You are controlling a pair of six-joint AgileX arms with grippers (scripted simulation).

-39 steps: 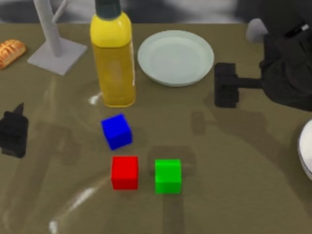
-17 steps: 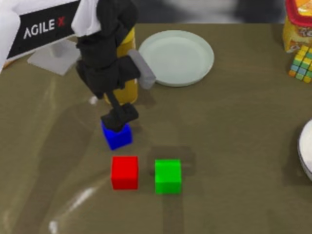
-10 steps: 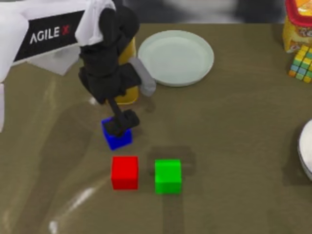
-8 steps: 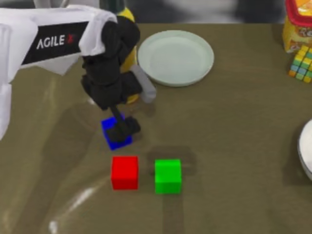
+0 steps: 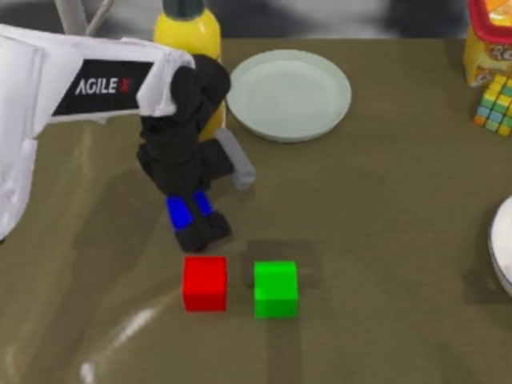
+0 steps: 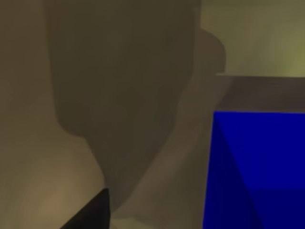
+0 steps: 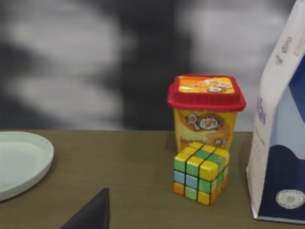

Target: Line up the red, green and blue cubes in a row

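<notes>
Now left gripper (image 5: 194,218) lower, jaws straddling blue cube (image 5: 179,212).

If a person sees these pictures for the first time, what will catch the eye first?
Most striking is the left gripper, lowered over the blue cube just behind the red cube. The red cube and the green cube sit side by side near the table's front. At the far right corner stands a multicoloured puzzle cube before a red-lidded tub.

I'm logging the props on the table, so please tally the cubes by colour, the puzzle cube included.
Red cube: 1
Green cube: 1
Blue cube, under the left gripper: 1
Multicoloured puzzle cube: 1
Total: 4
</notes>
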